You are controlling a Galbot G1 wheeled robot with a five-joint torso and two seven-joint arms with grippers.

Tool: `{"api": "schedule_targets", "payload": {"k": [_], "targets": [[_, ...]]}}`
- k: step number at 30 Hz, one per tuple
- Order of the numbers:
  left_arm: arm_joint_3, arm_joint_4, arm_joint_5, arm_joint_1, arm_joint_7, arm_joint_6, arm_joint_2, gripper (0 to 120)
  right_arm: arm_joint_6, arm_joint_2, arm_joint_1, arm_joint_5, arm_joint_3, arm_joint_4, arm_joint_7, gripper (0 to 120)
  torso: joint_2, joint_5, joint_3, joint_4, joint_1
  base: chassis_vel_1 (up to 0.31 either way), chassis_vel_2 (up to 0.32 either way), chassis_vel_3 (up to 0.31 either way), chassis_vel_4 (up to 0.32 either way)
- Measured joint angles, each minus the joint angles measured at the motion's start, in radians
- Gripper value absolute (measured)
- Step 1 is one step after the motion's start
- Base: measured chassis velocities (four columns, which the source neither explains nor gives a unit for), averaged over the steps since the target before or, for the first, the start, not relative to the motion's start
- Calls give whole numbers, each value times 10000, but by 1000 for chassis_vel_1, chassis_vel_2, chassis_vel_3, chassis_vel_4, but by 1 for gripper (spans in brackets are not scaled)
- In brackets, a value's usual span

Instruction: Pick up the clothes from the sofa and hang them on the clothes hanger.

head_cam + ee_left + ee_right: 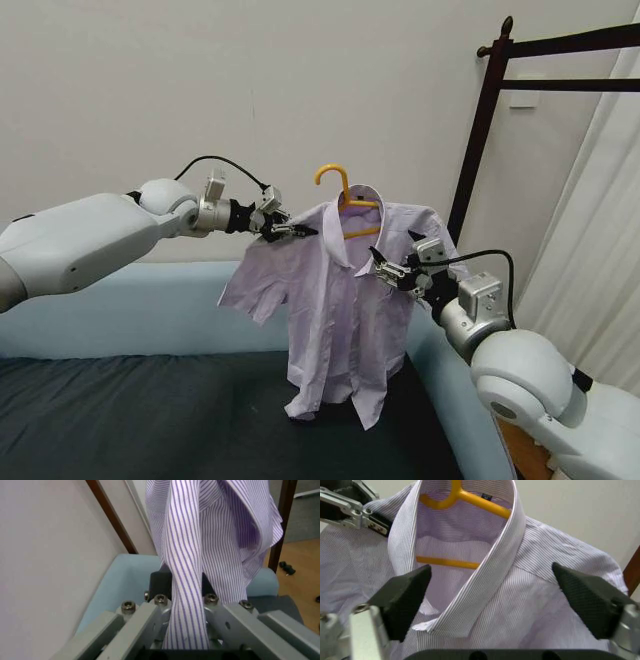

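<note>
Above the sofa [150, 310], head view: striped shirt [340, 310] hangs dead centre, already on a yellow hanger [345, 188], hem low over the dark seat cushion [130, 420]; touching or not, can't tell. At 10 o'clock of the shirt, left gripper [290, 232] sits on the shoulder seam; at 3 o'clock of the collar, right gripper [385, 268] sits close to the front. Dark wooden rack [485, 120] at 2 o'clock, well apart from the hook. Left wrist view: jaws clamped on a folded ridge of the shirt. Looks like thin woven cotton, fine purple-on-white stripes, falling in soft pleats. Right wrist view: jaws wide apart, textured black pads [585, 596] either side of the collar [470, 588], gripping nothing. Collar is the one stiff part and holds its stand-up shape around the hanger neck. Hanger looks like smooth moulded plastic, rigid, round section. Judgement: load is light, but the cloth is limp and could slide off smooth plastic if the hanger tips; pinching fabric alone gives poor control of the hook. Better hold: hanger neck, or shoulder bar through the cloth, kept level.
</note>
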Motion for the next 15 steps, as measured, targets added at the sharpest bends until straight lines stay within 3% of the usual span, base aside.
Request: {"api": "schedule_targets", "payload": {"k": [5, 7, 15], "targets": [[1, -156, 39, 48, -10, 5, 35, 1, -54, 164, 510, 355, -290, -309, 268, 85, 0, 0, 0, -2, 0, 0, 0, 0, 0], [-5, -228, 63, 95, -13, 7, 66, 1, -65, 239, 887, 604, -484, -436, 454, 73, 0, 0, 0, 0, 1, 0, 0, 0, 0], [-101, -300, 129, 195, -18, 10, 141, 1, -172, 294, 1120, 941, -619, -475, 685, 48, 0, -1, 0, 0, 0, 0, 0, 0, 0]]}}
